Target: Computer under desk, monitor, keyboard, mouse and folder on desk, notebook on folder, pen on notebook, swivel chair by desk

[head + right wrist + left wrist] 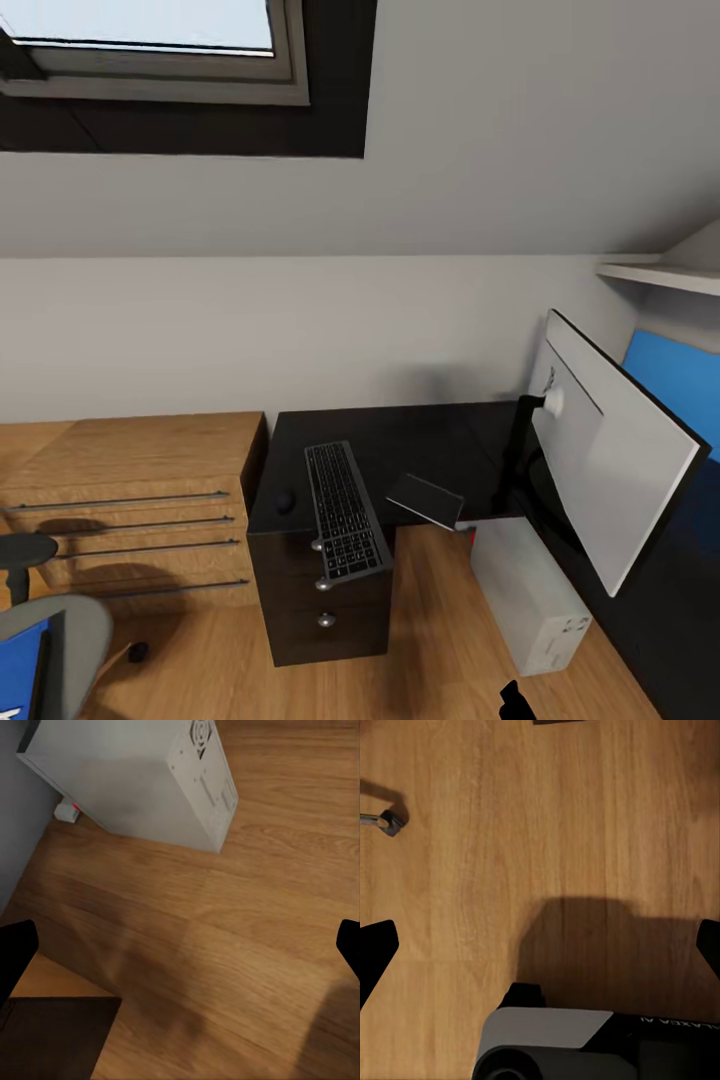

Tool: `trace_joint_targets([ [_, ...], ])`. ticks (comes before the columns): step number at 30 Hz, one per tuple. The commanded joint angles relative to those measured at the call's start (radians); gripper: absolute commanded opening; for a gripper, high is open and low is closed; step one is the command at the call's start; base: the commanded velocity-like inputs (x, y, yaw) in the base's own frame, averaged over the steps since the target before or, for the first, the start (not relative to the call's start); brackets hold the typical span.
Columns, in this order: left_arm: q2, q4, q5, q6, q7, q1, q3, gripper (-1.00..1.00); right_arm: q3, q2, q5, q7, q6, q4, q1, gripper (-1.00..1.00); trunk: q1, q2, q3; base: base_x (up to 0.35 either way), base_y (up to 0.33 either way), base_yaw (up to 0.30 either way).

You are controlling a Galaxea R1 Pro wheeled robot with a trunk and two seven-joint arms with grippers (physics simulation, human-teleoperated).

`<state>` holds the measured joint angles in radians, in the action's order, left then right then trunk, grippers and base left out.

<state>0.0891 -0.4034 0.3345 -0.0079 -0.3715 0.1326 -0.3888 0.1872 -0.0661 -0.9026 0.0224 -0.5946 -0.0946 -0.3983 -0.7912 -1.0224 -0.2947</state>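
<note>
Overhanging desk (420,440) edge: keyboard (343,510)

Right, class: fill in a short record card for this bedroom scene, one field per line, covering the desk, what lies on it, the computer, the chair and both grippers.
desk: black top, beside a light-wood cabinet
keyboard: on the desk, one end overhanging the front edge
monitor: on the desk, grey back facing the camera
dark flat item: at the desk edge, identity unclear
computer: on the wood floor, by the desk, below the monitor
chair: lower left, apart from the desk
folder: blue, on the chair seat
left gripper: open, over bare floor
right gripper: open, near the computer
</note>
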Motion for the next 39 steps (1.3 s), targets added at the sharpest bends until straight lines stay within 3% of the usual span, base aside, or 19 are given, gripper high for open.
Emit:
trace_joint_targets([
  [1, -0.001, 0.0, 0.009, -0.003, -0.007, 0.001, -0.008, 1.0, 0.008, -0.001, 0.008, 0.002, -0.002, -0.001, 0.0, 1.0, 0.004, 0.006, 0.002, 0.0, 0.0, 0.0],
  [4, 0.0, 0.0, 0.008, -0.009, -0.007, 0.001, -0.009, 1.0, 0.005, 0.0, 0.026, 0.0, -0.005, -0.001, 0.0, 1.0, 0.015, 0.027, 0.011, 0.0, 0.0, 0.0],
  [7, 0.0, 0.0, 0.008, -0.011, -0.007, 0.001, -0.01, 1.0, -0.017, 0.001, 0.072, -0.012, -0.023, 0.0, 0.0, 1.0, 0.027, 0.048, 0.021, 0.0, 0.0, 0.0],
  [8, -0.001, 0.0, 0.008, -0.012, -0.007, 0.001, -0.01, 1.0, -0.031, 0.001, 0.095, -0.018, -0.036, 0.0, 0.0, 1.0, 0.031, 0.055, 0.024, 0.0, 0.0, 0.0],
  [11, 0.0, 0.0, 0.008, -0.014, -0.008, 0.001, -0.009, 1.0, -0.106, -0.002, 0.236, -0.042, -0.139, 0.018, 0.001, 1.0, 0.042, 0.076, 0.033, 0.0, 0.0, 0.0],
  [14, 0.0, 0.0, 0.008, -0.016, -0.008, 0.001, -0.008, 1.0, -0.135, -0.005, 0.326, -0.05, -0.203, 0.051, 0.001, 1.0, 0.054, 0.097, 0.043, 0.0, 0.0, 0.0],
  [17, 0.0, 0.0, 0.008, -0.034, -0.009, 0.001, -0.008, 1.0, -0.146, -0.006, 0.365, -0.055, -0.226, 0.068, 0.001, 1.0, 0.065, 0.118, 0.052, 0.0, 0.0, 0.0],
  [18, 0.0, 0.0, 0.008, -0.059, -0.011, 0.001, -0.007, 1.0, -0.149, -0.007, 0.379, -0.057, -0.234, 0.074, 0.002, 1.0, 0.069, 0.125, 0.055, 0.0, 0.0, 0.0],
  [19, 0.0, 0.0, 0.007, -0.13, -0.014, 0.001, -0.008, 1.0, -0.155, -0.008, 0.396, -0.059, -0.243, 0.081, 0.001, 1.0, 0.073, 0.132, 0.058, 0.0, 0.0, 0.0],
  [24, 0.0, 0.0, 0.006, -0.207, -0.013, 0.001, -0.008, 1.0, -0.158, -0.011, 0.417, -0.062, -0.248, 0.087, 0.002, 1.0, 0.092, 0.167, 0.074, 0.0, 0.0, 0.0],
  [25, 0.0, 0.0, 0.006, -0.229, -0.012, 0.001, -0.008, 1.0, -0.158, -0.013, 0.453, -0.06, -0.25, 0.088, 0.002, 1.0, 0.096, 0.174, 0.077, 0.0, 0.0, 0.0],
  [39, 0.0, -0.002, 0.008, -0.239, -0.012, 0.001, -0.008, 1.0, -0.159, -0.012, 0.516, -0.06, -0.244, 0.087, 0.002, 1.0, 0.15, 0.272, 0.121, 0.0, 0.0, 0.0],
])
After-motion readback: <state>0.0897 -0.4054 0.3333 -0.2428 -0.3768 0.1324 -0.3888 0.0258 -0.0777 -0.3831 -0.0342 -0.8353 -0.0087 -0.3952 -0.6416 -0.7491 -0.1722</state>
